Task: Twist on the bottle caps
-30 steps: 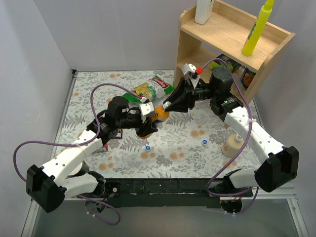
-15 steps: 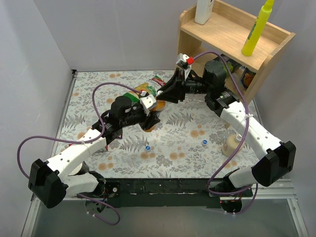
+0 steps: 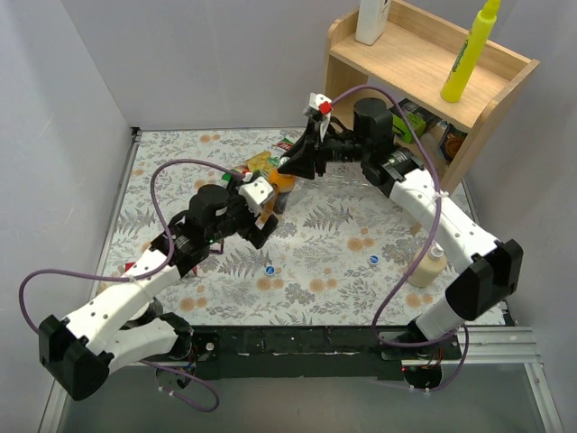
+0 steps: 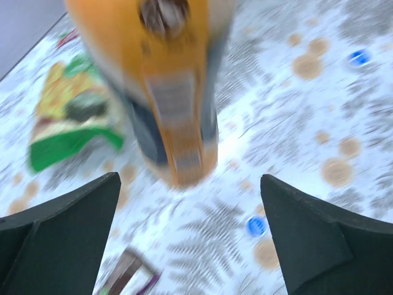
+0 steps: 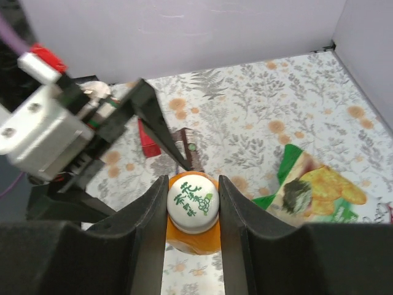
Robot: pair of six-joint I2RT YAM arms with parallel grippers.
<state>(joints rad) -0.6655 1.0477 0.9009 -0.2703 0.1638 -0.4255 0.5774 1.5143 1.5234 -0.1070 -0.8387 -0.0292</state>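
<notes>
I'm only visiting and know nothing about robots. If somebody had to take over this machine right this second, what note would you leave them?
Left gripper: open and empty, right beside the orange bottle.
Right gripper: shut on the whitish-green cap, which sits on top of the orange bottle.
Done: that cap is on its bottle; whether it is fully tight cannot be told.
Left: two blue caps lie loose on the table, not yet screwed onto anything.
</notes>
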